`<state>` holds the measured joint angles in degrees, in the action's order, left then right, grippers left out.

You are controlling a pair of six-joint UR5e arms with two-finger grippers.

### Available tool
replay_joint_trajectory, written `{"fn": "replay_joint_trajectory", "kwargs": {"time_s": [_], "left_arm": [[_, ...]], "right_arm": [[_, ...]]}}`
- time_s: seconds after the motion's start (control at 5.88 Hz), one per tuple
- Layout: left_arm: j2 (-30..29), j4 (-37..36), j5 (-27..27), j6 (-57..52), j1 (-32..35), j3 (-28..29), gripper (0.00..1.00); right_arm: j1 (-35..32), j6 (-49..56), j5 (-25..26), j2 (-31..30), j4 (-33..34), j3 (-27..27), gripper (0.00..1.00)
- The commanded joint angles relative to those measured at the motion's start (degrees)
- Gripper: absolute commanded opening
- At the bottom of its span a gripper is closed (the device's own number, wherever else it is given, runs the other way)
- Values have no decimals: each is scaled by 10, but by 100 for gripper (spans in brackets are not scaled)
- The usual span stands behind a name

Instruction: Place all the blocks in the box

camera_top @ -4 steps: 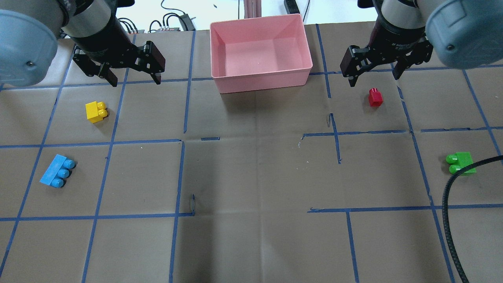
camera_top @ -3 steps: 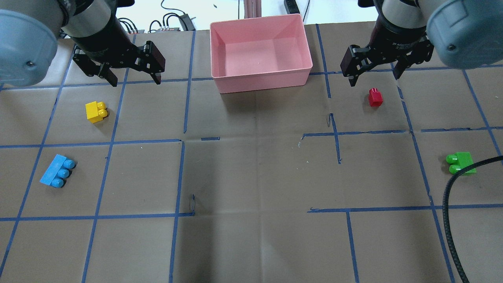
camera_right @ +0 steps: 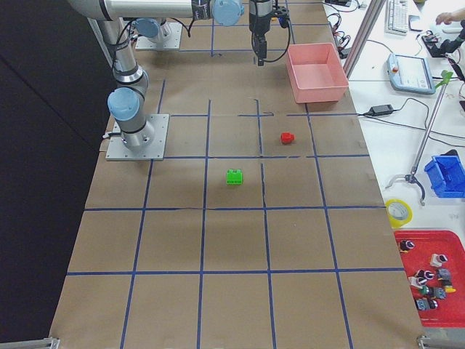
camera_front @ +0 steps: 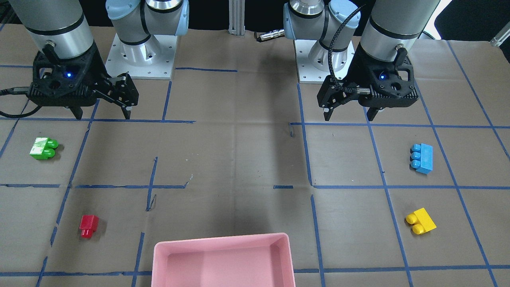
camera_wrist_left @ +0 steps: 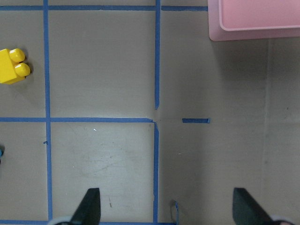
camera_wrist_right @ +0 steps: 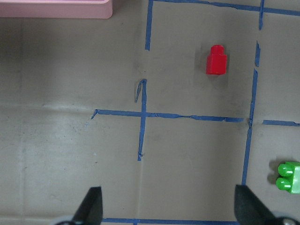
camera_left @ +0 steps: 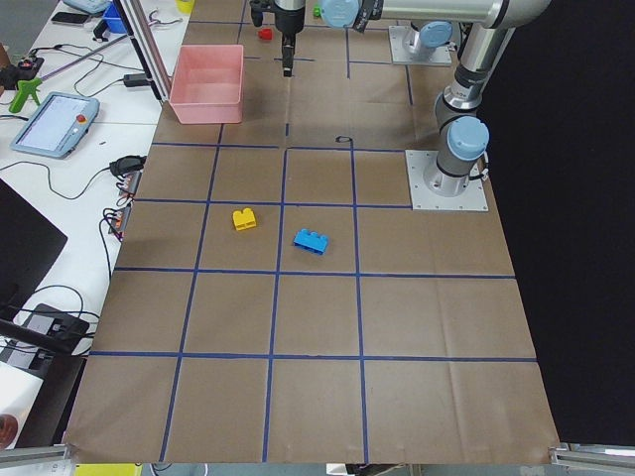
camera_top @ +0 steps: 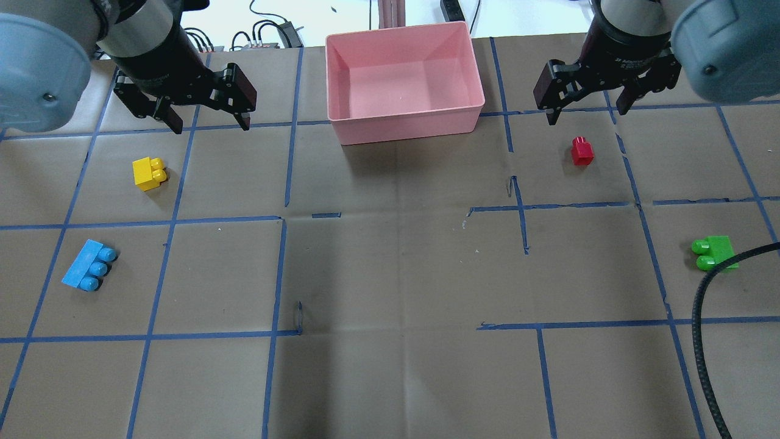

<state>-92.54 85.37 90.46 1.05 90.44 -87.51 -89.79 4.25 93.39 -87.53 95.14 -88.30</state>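
The empty pink box stands at the table's far middle, at the near middle in the front view. My left gripper hovers open and empty, with the yellow block just in front of it and the blue block nearer still. My right gripper hovers open and empty high on my side of the red block. The green block lies at the near right. The left wrist view shows the yellow block and a box corner. The right wrist view shows the red block and the green block.
A black cable hangs across the near right corner next to the green block. The two arm bases stand at the robot's edge. Brown paper with blue tape lines covers the table.
My right gripper has moved up a little. The left gripper and all blocks have stayed put.
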Motion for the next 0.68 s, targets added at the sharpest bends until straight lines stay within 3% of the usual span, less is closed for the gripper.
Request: {"fn": "replay_joint_trajectory", "kwargs": {"time_s": [0.0, 0.34, 0.51], "left_arm": [[3, 1, 0, 0, 0, -2, 100], [3, 0, -2, -1, -15, 4, 100], [3, 0, -9, -1, -58, 7, 100]], "right_arm": [[1, 0, -1, 5, 0, -3, 100], [-1, 0, -3, 3, 0, 4, 100], [-2, -1, -3, -1, 0, 3, 100]]}}
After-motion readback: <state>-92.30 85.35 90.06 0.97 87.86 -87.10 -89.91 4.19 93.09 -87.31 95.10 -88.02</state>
